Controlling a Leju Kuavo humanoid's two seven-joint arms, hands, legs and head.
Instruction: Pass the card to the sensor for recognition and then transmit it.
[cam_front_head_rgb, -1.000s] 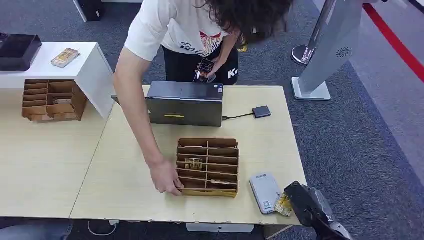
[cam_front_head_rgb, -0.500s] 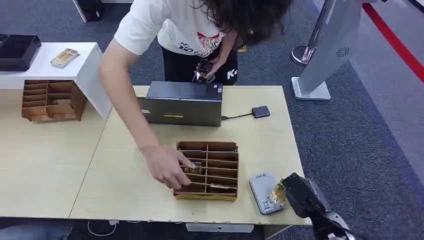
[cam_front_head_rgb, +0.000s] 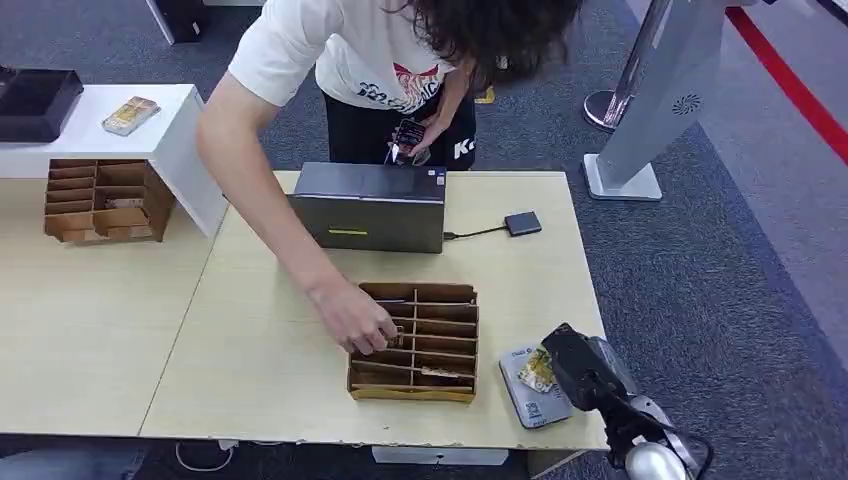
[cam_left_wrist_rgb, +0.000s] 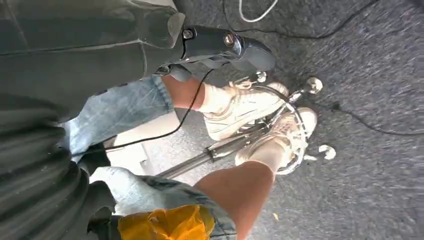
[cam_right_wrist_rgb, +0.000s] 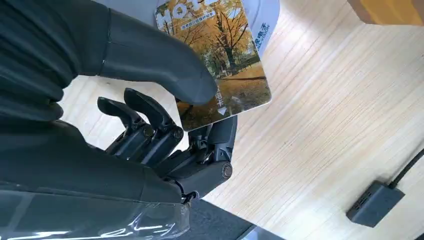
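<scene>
My right hand (cam_front_head_rgb: 578, 375) pinches a card (cam_front_head_rgb: 537, 369) printed with yellow autumn trees, thumb on top and fingers beneath. It holds the card just over the white sensor pad (cam_front_head_rgb: 532, 393) at the table's front right. In the right wrist view the card (cam_right_wrist_rgb: 220, 55) lies under the thumb, with the white sensor (cam_right_wrist_rgb: 265, 20) behind it. A wooden slotted card rack (cam_front_head_rgb: 415, 340) stands left of the sensor. A person's hand (cam_front_head_rgb: 357, 320) reaches into the rack.
A dark laptop stands at the back of the table (cam_front_head_rgb: 250, 350), with a small black adapter (cam_front_head_rgb: 523, 222) cabled to it. A second rack (cam_front_head_rgb: 100, 200) and a white stand (cam_front_head_rgb: 170, 130) are at the left. The person leans over from behind.
My right hand has carried the card left and forward, from beside the sensor to over it. The person's hand has moved from the rack's front corner into its slots.
</scene>
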